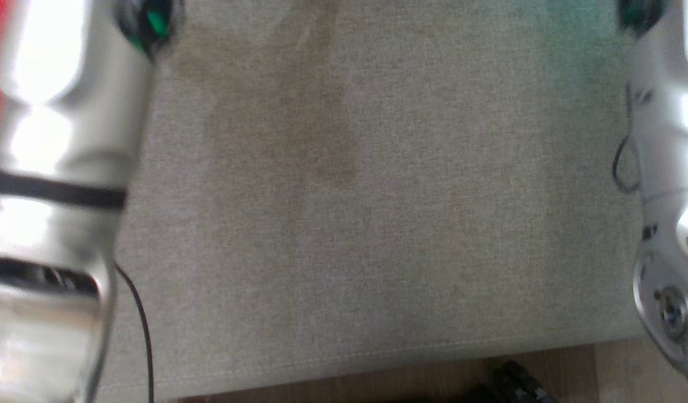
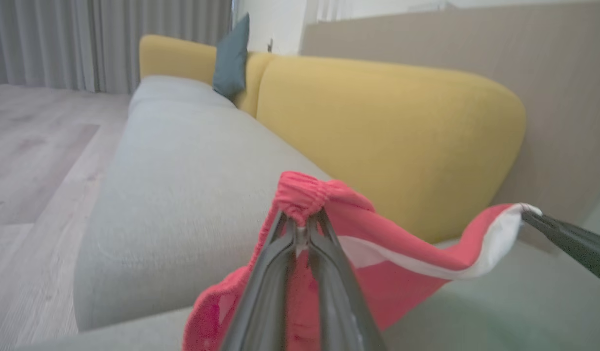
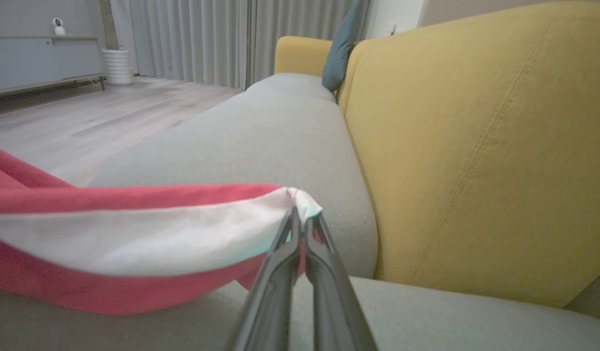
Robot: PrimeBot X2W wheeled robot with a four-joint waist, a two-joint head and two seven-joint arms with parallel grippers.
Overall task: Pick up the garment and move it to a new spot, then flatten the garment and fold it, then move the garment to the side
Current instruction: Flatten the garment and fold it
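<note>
Left gripper (image 2: 304,223) and right gripper (image 3: 300,219), each clamped tight at bottom centre, stretch the red-and-white cloth garment (image 2: 402,243) between them, probably for flattening.

Garment (image 2: 392,229): soft red knit cloth, white band. Seat cushion (image 1: 377,196): matt grey weave. Left forearm (image 1: 53,168): glossy silvery shell.

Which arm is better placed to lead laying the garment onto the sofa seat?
Right, probably: the right claw pinches a flat white-lined edge of the garment, low over the seat. The left claw grips a bunched red gather with cloth hanging beneath, likelier to crumple.
</note>
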